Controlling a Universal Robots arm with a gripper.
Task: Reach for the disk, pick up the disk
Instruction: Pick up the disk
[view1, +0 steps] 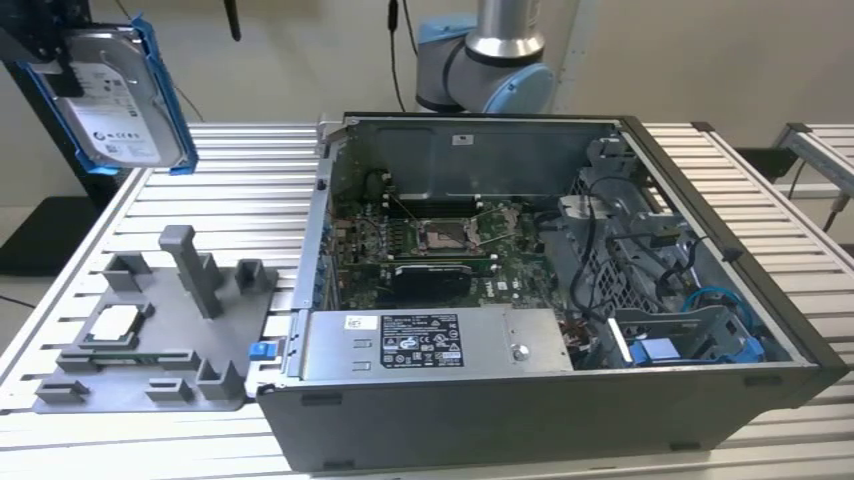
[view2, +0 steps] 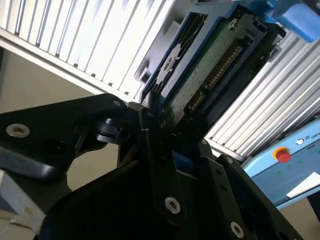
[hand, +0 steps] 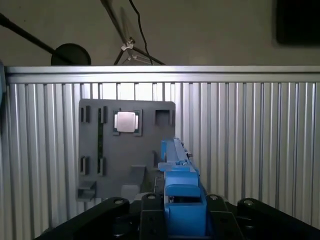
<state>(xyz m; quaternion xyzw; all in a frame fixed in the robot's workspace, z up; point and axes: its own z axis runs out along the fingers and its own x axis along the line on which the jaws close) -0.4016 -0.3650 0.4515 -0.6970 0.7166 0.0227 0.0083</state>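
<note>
- The disk (view1: 123, 98) is held aloft at the exterior view's upper left, clear of the slatted table (view1: 227, 180), with its white label turned toward the camera and its blue frame seen along the edges.
- The gripper (view1: 51, 58) is pinched onto the disk at its upper end; the dark fingers are pressed against both flat faces.
- In the second wrist view, the disk's green circuit-board face (view2: 210, 65) is seen running away from the gripper (view2: 159, 119), which is clamped on it.
- In the first wrist view, the blue frame edge of the disk (hand: 176, 160) is seen rising from between the gripper's (hand: 183, 202) fingers.
- Below, a grey fixture tray (hand: 95, 150) is laid on the table, with a small square silver chip (hand: 125, 121) seated in it.
- An open computer case (view1: 534, 420) is set on the table to the exterior view's right of the tray.
</note>
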